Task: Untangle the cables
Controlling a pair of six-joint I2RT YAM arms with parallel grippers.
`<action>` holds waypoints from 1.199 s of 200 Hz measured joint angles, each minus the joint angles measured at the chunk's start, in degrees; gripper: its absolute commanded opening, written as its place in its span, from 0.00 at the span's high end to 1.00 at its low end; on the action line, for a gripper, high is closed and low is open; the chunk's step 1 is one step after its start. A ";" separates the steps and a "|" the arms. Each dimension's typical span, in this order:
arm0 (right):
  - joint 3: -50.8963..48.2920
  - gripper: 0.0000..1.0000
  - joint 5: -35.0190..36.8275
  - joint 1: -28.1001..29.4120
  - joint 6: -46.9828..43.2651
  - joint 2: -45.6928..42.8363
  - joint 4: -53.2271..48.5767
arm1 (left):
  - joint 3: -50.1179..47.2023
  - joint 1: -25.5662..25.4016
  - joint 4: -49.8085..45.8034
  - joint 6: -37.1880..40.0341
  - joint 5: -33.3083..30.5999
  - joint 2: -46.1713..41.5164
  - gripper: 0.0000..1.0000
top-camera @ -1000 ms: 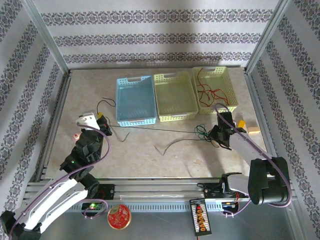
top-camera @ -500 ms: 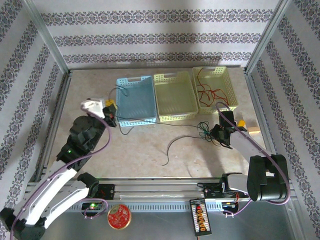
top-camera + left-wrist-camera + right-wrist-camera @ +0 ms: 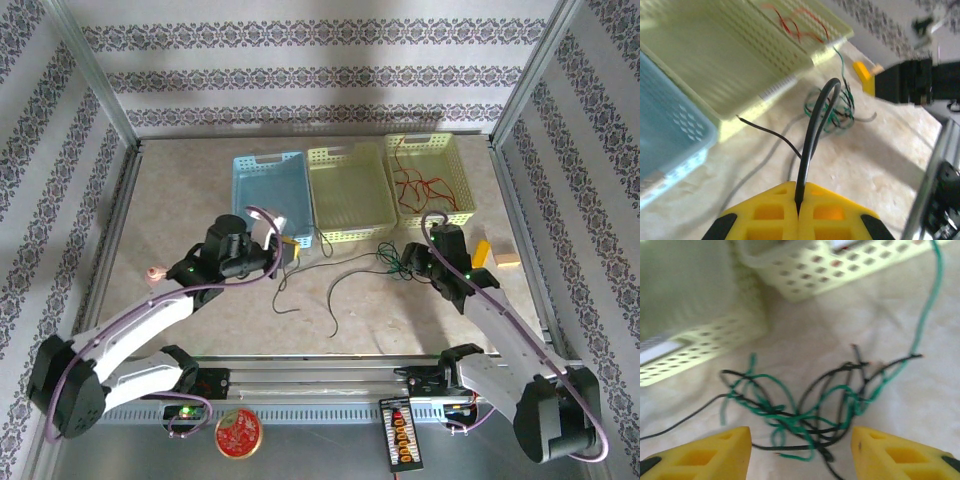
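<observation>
**A:** What does the left claw (image 3: 799,199) have?

**B:** Its yellow fingers are pressed together on a black cable (image 3: 812,135). The cable rises out of the seam between them and arches over toward the tangle (image 3: 832,107). In the overhead view this claw (image 3: 288,250) sits just off the near left corner of the middle yellow basket (image 3: 345,152).

**A:** And the right claw (image 3: 800,435)?

**B:** It stands wide, gripping nothing. The two fingers straddle the knot of green and black cables (image 3: 800,410), which lies flat on the surface (image 3: 200,190). I cannot tell whether the fingertips touch the strands.

**A:** Where is that knot?

**B:** It is just off the near right corner of the middle yellow basket, with the right claw (image 3: 418,262) over it.

**A:** Anything else nearby?

**B:** There is a blue basket (image 3: 262,165) touching the middle one's left side and a second yellow basket (image 3: 425,140) on its right, which holds the red cables (image 3: 425,185). One green strand (image 3: 927,315) runs from the knot toward that right basket. A loose dark cable (image 3: 338,300) curls on the surface in front of the middle basket.
</observation>
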 measured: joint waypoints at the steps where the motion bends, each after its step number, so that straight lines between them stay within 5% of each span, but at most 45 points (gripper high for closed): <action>1: -0.02 0.37 -0.11 0.07 0.00 -0.11 0.07 | 0.00 -0.09 0.00 -0.02 0.11 0.13 1.00; 64: 2.47 0.30 -21.40 11.50 -1.77 1.16 9.22 | 0.00 -2.47 2.16 -0.50 4.35 5.64 1.00; 128: 10.64 0.33 -24.98 19.56 -4.00 13.20 12.44 | 0.11 -3.26 2.40 -0.52 5.84 7.02 1.00; 145: 11.56 0.44 -25.00 20.22 -4.42 16.31 13.31 | 0.11 -3.48 2.47 -0.52 5.97 6.67 1.00; 167: 11.96 0.87 -25.18 20.28 -4.39 19.37 13.92 | 0.11 -3.54 2.67 -0.52 6.19 5.62 1.00; 179: 12.07 1.00 -25.14 20.28 -4.31 20.17 13.97 | 0.11 -3.54 2.67 -0.52 6.14 5.11 1.00; 206: 12.09 1.00 -23.39 20.39 -4.26 19.45 13.92 | 0.11 -3.54 2.69 -0.44 4.66 4.83 0.82; 240: 12.07 1.00 -18.75 18.18 -4.13 14.16 13.29 | -0.42 -3.58 3.08 -0.68 2.21 4.81 0.80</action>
